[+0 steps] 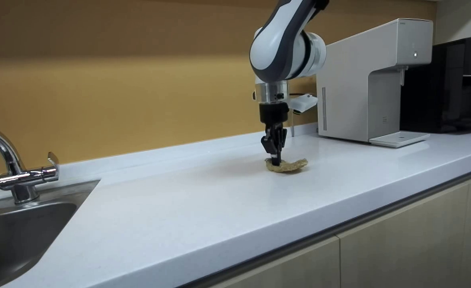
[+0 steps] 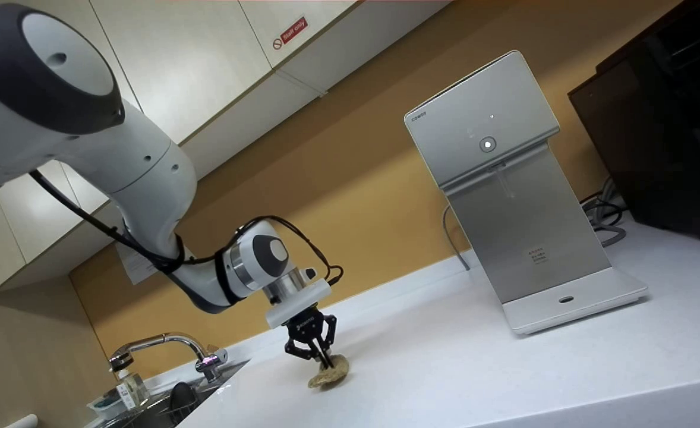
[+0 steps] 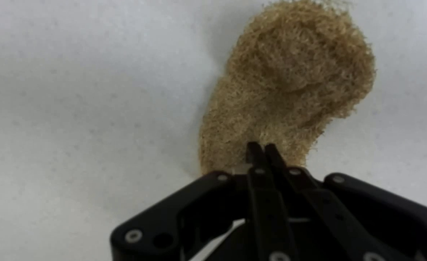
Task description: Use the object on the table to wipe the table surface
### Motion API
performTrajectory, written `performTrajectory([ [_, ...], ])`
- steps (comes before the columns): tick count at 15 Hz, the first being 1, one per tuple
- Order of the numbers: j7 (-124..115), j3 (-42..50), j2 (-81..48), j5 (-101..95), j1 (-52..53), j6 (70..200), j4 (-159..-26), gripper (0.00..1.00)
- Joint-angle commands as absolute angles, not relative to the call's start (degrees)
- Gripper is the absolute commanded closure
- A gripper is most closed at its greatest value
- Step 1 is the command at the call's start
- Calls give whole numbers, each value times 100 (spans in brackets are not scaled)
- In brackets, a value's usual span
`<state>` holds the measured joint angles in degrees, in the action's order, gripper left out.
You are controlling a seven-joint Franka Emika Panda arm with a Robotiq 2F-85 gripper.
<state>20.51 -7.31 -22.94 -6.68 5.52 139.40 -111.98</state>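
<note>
A tan, fibrous, curved loofah pad (image 1: 295, 165) lies on the white countertop (image 1: 171, 208). It also shows in an exterior view (image 2: 337, 373) and fills the upper middle of the wrist view (image 3: 297, 69). My gripper (image 1: 276, 161) points straight down over one end of the pad. In the wrist view the two black fingertips (image 3: 262, 145) are drawn together with only a narrow gap, pressed into the pad. They look shut on a thin part of it; the pinched part is hidden by the fingers. The pad's free end curls up slightly. The fingertips also show in an exterior view (image 2: 326, 362).
A steel sink (image 1: 23, 236) with a chrome faucet (image 1: 27, 178) is at one end of the counter. A grey water dispenser (image 2: 492, 178) stands at the back near the gripper, with a black machine (image 1: 447, 88) beyond it. An orange wall (image 1: 119, 104) runs behind.
</note>
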Motion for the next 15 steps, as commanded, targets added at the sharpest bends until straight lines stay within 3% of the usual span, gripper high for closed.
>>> performTrajectory([
  [1,2574,-985,-2141,-404,359,13550,-11368,99],
  [15,3363,-926,-527,93,319,12751,-13640,99],
])
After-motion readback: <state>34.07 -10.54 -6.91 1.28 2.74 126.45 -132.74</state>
